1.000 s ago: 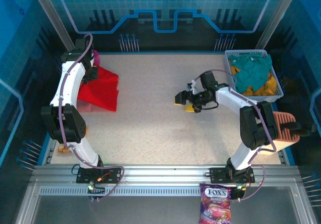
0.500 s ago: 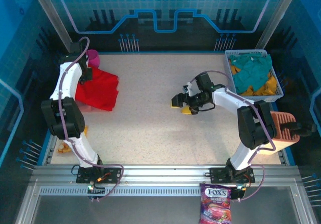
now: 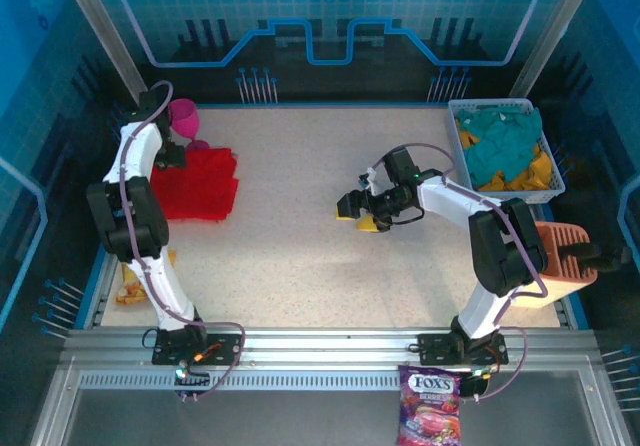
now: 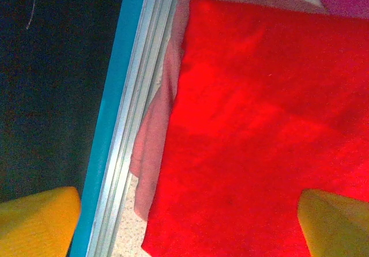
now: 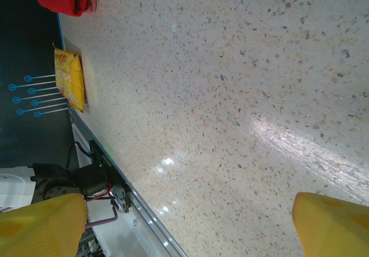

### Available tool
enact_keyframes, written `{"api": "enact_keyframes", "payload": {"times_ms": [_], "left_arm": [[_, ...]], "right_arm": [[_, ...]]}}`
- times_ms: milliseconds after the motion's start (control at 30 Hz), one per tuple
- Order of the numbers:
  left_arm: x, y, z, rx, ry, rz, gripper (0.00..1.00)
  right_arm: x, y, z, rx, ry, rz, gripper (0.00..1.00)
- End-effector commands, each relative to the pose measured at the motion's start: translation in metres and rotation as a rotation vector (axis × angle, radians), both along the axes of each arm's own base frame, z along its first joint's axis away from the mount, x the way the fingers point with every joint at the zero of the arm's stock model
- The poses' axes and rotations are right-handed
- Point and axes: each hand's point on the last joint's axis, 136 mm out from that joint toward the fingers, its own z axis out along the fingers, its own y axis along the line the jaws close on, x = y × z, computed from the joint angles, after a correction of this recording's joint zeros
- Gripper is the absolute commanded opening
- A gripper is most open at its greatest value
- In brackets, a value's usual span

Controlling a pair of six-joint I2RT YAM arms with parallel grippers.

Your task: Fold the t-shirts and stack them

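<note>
A bright red t-shirt [image 3: 197,184] lies folded flat at the table's left edge. In the left wrist view the red t-shirt [image 4: 259,130] rests on top of a salmon-pink t-shirt [image 4: 151,153], whose edge sticks out on the left side. My left gripper [image 3: 172,156] hovers over the stack's back left corner, open, its yellow fingertips [image 4: 36,222] spread wide with nothing between them. My right gripper [image 3: 360,211] hangs open above bare table near the middle, with nothing in it.
A magenta cup [image 3: 183,118] stands just behind the stack. A white basket [image 3: 553,156] of teal and yellow cloth sits back right. A salmon rack [image 3: 566,256] is at the right edge, and a yellow snack bag [image 3: 130,281] lies at the left edge.
My left gripper has opened and let go of the red t-shirt, which has settled flat onto the pink one. My right gripper has drifted slightly left.
</note>
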Motion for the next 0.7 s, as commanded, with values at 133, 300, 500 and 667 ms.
{"api": "enact_keyframes", "payload": {"times_ms": [133,300,500,667], "left_arm": [[-0.011,-0.004,0.051,0.004,-0.103,0.056,0.99],[-0.02,-0.031,0.08,-0.037,-0.196,0.001,0.99],[-0.031,-0.092,0.113,-0.194,-0.388,-0.128,0.99],[-0.043,-0.15,0.111,-0.294,-0.594,-0.299,0.99]], "right_arm": [[-0.003,0.002,0.003,-0.006,-0.001,0.011,0.93],[0.005,-0.001,0.011,-0.036,-0.036,0.013,0.93],[0.024,-0.031,0.028,-0.208,-0.193,-0.03,1.0],[0.045,-0.075,0.055,-0.419,-0.425,-0.132,1.0]]}}
